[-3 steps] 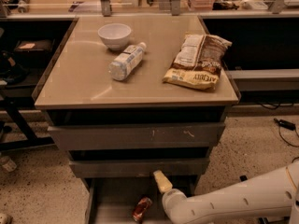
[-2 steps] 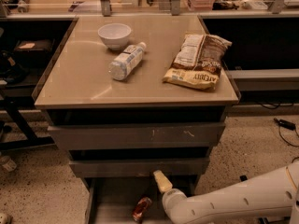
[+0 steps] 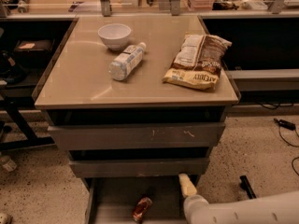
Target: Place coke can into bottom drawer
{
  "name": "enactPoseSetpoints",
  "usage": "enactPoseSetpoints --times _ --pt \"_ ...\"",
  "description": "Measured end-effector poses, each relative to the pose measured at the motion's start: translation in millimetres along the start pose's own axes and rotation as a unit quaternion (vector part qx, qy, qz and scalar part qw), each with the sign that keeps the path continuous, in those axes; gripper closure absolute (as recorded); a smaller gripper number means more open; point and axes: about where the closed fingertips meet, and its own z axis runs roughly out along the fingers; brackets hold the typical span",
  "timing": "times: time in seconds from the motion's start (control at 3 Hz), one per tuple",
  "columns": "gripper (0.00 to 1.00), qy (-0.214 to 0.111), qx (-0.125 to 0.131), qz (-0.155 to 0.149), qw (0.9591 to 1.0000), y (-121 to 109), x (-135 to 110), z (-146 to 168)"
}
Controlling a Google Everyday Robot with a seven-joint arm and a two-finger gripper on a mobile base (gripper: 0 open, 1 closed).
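Coke can lying in the open bottom drawer
It rests just left of the gripper, apart from it — gripper spread or closed, I can't tell. A careless withdrawal could knock the can, or catch the middle drawer overhead.

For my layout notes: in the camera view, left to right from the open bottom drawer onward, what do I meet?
The coke can in the bottom drawer, hand at the drawer's right side, black object on the floor.
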Motion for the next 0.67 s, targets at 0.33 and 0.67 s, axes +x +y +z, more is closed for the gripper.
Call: enactPoseSetpoints --times 0.33,0.67 --pt "0.0 -0.096 0.006 0.113 0.9889 -47 -54 -77" --pt "0.0 -0.122 0.025 0.135 0.9829 -80 -63 -109"
